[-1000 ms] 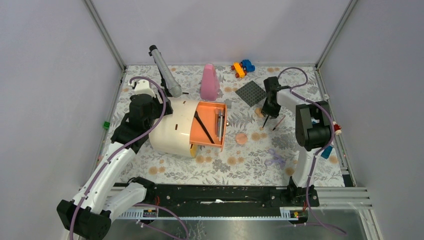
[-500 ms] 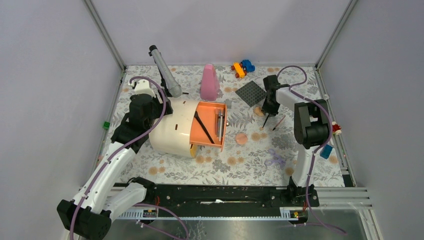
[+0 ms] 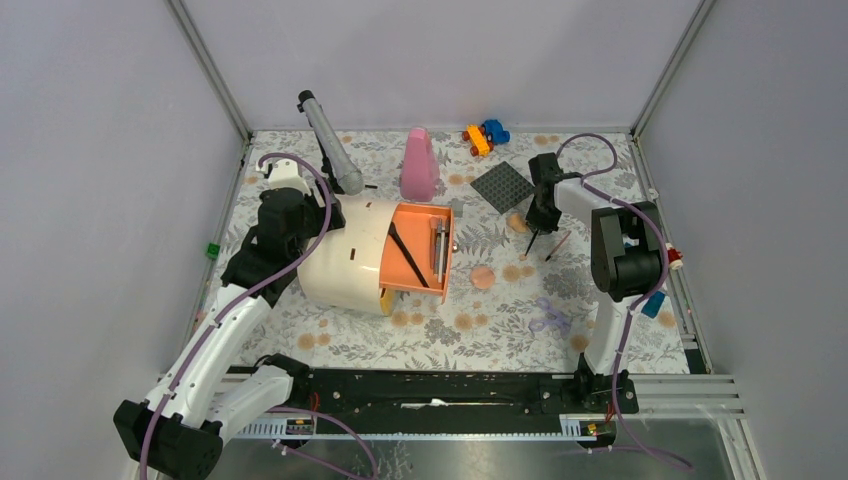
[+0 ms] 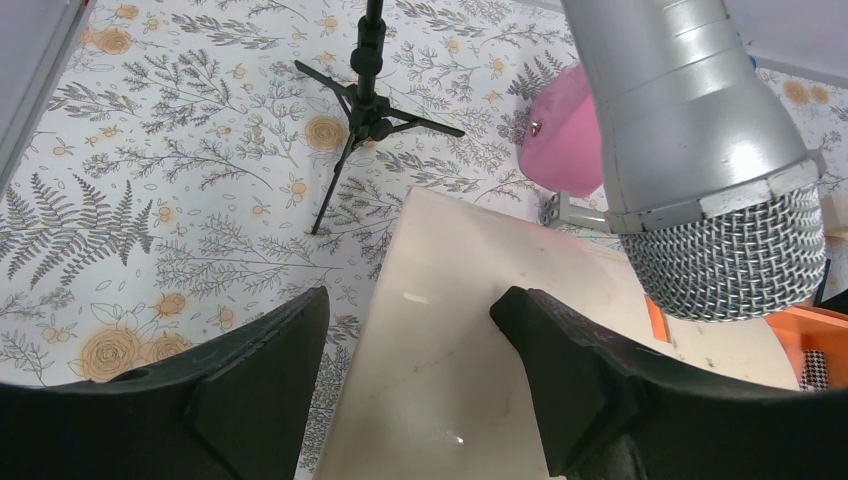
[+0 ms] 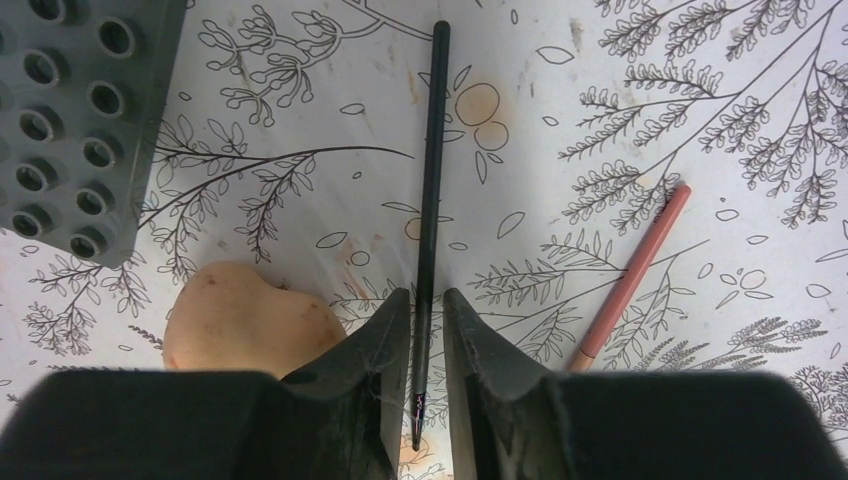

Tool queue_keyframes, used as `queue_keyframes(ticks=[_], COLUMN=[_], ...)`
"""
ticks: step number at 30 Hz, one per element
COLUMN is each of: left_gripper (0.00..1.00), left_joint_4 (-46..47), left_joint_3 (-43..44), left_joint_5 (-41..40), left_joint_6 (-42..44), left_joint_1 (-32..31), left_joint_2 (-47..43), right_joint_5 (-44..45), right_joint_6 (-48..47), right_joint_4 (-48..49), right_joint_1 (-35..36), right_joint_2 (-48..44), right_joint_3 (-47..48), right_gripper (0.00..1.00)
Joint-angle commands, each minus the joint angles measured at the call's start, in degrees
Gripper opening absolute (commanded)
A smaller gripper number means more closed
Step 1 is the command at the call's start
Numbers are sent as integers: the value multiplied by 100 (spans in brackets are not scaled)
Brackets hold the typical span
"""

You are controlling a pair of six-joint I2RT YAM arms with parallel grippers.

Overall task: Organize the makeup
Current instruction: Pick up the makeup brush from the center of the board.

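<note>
My right gripper (image 5: pixel 425 300), narrowly spread, straddles the thin black brush (image 5: pixel 433 150) lying on the tabletop (image 5: pixel 720 90) near the grey studded plate (image 5: pixel 70 110), its long axis running forward between my jaws, not yet pinched.

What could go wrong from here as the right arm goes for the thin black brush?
1. The right gripper has its jaws either side of the black brush a little off its middle, so it may tilt or swing when lifted.
2. The brush is thin and lies flat; the jaws might slip off it.
3. The peach sponge sits right beside one jaw and could get shoved aside.
</note>
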Motion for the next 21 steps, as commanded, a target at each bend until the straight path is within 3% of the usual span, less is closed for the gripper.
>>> queue_keyframes(ticks=[1, 9, 21], left_gripper=[76, 76, 76], left_joint_4=[-170, -170, -179], left_joint_3=[-10, -15, -35], left_joint_5=[114, 100, -4], left_joint_6=[131, 131, 140], left_joint_1=[32, 36, 41], left_joint_2=[-32, -26, -146], right_joint_5=[151, -14, -440], right_joint_6=[-94, -152, -281], right_joint_4=[-760, -644, -311], right_joint_1=[-12, -11, 10], right_joint_2=[303, 239, -2063], right_joint_3=[-97, -134, -208], right_gripper=[24, 0, 0])
